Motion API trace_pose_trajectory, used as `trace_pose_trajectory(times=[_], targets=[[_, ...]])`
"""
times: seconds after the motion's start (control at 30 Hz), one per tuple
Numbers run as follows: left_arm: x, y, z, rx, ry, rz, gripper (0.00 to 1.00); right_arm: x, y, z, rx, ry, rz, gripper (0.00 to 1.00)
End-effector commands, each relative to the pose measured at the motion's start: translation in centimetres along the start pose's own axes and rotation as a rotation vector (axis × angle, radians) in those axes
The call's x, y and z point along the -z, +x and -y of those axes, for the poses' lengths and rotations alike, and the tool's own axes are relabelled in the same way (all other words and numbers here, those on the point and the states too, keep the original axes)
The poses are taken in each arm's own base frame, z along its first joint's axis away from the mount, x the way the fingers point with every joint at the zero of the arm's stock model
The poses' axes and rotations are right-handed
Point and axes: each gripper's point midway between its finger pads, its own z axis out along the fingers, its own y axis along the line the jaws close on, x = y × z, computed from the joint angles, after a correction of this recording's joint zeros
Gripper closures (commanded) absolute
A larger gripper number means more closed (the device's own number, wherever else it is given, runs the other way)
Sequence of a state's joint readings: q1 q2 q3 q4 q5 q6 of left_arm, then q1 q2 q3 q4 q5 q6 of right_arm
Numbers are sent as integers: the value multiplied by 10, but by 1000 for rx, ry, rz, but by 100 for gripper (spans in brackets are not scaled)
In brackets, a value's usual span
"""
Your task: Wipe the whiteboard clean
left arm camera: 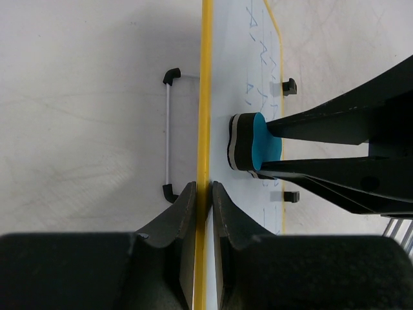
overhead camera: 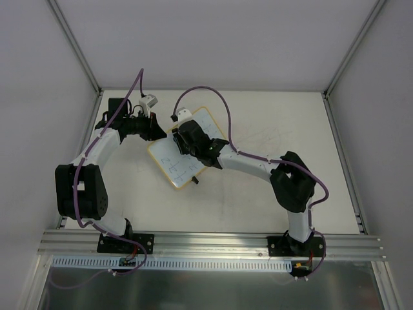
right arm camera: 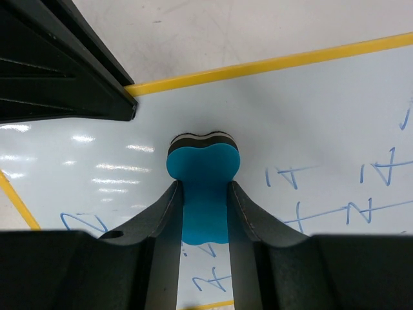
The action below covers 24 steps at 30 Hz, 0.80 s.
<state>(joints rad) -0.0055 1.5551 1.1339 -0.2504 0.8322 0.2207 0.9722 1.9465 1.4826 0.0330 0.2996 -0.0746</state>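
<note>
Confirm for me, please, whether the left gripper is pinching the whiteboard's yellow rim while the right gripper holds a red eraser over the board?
Not quite: the eraser is blue, not red, as the right wrist view shows. The rest stands: the left gripper is pinching the yellow rim of the whiteboard, while the right gripper holds the eraser over the board.

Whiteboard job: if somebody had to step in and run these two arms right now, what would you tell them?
Left gripper: shut on the yellow rim of the whiteboard, apparently steadying it.
Right gripper: shut on the blue eraser, held at the board near that rim.
Done: board gripped, eraser in hand.
Left: blue scribbles cover part of the board; wipe them off.
</note>
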Motion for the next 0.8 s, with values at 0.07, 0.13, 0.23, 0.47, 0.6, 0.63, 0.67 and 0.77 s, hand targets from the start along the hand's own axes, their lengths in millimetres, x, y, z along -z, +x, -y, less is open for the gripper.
trace_pose_trajectory(times=[0.07, 0.13, 0.23, 0.47, 0.6, 0.63, 0.67, 0.77], targets=[[11, -12, 15, -44, 23, 31, 100, 1, 6, -15, 27, -35, -7, 100], [11, -12, 15, -42, 23, 32, 100, 2, 9, -29, 55, -81, -7, 100], [10, -12, 15, -38, 21, 31, 100, 6, 19, -61, 106, -190, -12, 99], [11, -13, 14, -29, 14, 32, 100, 14, 51, -94, 207, -323, -55, 99], [10, -13, 14, -21, 15, 31, 100, 15, 75, -78, 214, -272, -92, 99], [10, -13, 14, -19, 17, 31, 100, 17, 78, -75, 211, -263, -96, 99], [10, -13, 13, -18, 16, 30, 100, 17, 94, -66, 214, -244, -123, 99], [10, -13, 13, -16, 11, 29, 100, 23, 123, -52, 205, -222, -170, 99]])
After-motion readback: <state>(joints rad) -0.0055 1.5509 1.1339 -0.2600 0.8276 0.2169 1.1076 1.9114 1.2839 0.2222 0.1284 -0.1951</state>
